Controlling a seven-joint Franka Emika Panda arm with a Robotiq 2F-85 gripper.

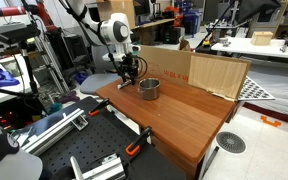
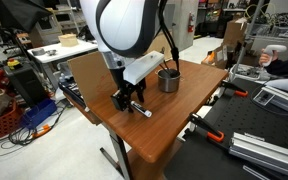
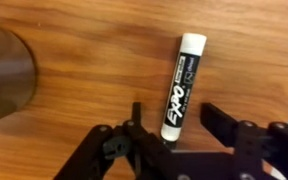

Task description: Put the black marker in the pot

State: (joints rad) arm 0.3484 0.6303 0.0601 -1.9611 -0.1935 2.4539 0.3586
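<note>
The black marker (image 3: 182, 85) with a whitish end lies flat on the wooden table (image 3: 84, 110). Its black end sits between my fingers. My gripper (image 3: 176, 120) is open, with one finger on each side of the marker and a gap to each. The grey metal pot (image 3: 2, 75) stands at the left edge of the wrist view. In both exterior views my gripper (image 1: 131, 78) (image 2: 132, 103) hangs low over the table, close beside the pot (image 1: 149, 88) (image 2: 168, 79). A bit of the marker (image 2: 143, 110) shows below the fingers.
A brown cardboard box (image 1: 219, 75) (image 2: 84, 72) stands on the table past the pot. The table's edge (image 2: 134, 150) is near my gripper. Metal rails and clamps (image 1: 94, 165) lie on the bench beside the table.
</note>
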